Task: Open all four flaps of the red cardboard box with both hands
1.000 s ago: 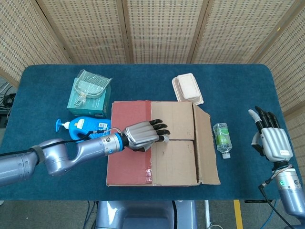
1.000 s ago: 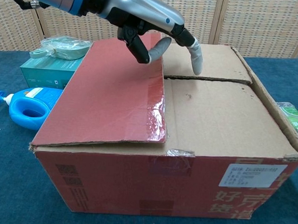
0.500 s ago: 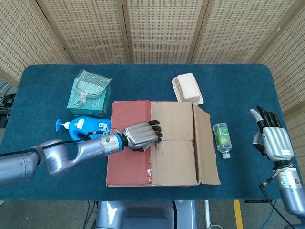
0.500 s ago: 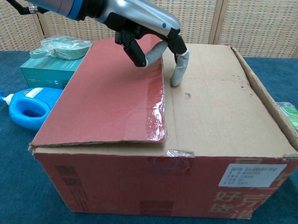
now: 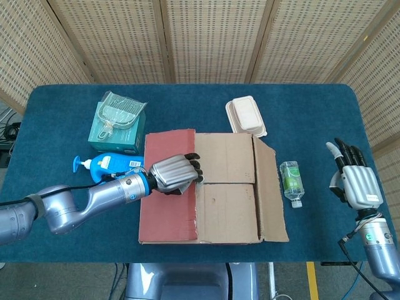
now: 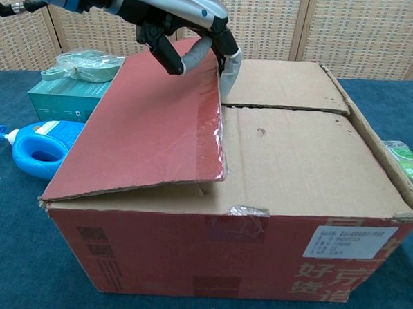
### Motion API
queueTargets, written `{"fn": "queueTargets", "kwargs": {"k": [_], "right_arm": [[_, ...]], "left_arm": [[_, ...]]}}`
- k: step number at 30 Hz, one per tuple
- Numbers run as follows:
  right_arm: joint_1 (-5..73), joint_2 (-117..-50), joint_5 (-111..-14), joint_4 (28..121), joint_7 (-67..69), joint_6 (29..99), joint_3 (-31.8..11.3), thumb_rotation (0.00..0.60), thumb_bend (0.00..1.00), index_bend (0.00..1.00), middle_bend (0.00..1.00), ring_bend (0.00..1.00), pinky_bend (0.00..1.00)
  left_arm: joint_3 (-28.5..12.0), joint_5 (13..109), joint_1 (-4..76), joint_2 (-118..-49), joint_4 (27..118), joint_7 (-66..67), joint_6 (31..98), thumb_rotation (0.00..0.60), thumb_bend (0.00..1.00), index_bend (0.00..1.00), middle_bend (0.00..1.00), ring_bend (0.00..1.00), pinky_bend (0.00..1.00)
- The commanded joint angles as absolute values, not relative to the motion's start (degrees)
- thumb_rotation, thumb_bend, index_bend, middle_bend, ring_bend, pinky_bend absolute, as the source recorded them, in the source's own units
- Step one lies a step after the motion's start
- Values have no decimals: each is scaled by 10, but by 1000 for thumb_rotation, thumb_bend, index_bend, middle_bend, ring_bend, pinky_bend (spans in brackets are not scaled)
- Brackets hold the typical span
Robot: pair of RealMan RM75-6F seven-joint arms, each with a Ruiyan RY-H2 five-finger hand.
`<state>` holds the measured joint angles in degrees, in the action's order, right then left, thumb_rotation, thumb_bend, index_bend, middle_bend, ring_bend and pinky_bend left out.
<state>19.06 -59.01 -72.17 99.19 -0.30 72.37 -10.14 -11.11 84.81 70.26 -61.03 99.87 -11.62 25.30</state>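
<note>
Cardboard box (image 5: 212, 187) sits mid-worktop (image 5: 187, 100), its long axis running left to right across my head view. My left hand (image 5: 174, 174) has fingers (image 6: 228, 62) hooked around the glossy red flap (image 6: 152, 131), tilted up above the plain brown inner flaps. My right hand (image 5: 355, 181) hovers off to the right, fingers released and apart.

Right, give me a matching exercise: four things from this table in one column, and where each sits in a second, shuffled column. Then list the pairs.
Things:
1. water bottle
2. blue detergent bottle
3. white clamshell container
4. left hand

Places:
A. behind the red cardboard box, touching its far edge
B. gripping the red flap
C. lying between the box and the right hand
D. left of the box, in front of the teal box

Pairs: 1-C, 2-D, 3-A, 4-B
</note>
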Motion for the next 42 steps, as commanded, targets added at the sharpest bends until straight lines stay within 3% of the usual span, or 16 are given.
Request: {"fn": "queueTargets", "kwargs": {"k": [1,19,42], "right_arm": [[192,-591,-720,990,-3,722,-104,600,981,0,0,0,0],[190,-580,-715,993,11,721,-115,600,981,0,0,0,0],[190,-569,-718,1007,-1,716,-117,600,981,0,0,0,0]], "left_arm": [[-110,855,697,-598,1005,-124,264,581,1000,445,449,256,119],[-105,907,651,-508,1050,-174,347,580,1000,445,449,256,119],[-59,996,527,-355,1092,-215,500,583,1000,445,449,256,119]]}}
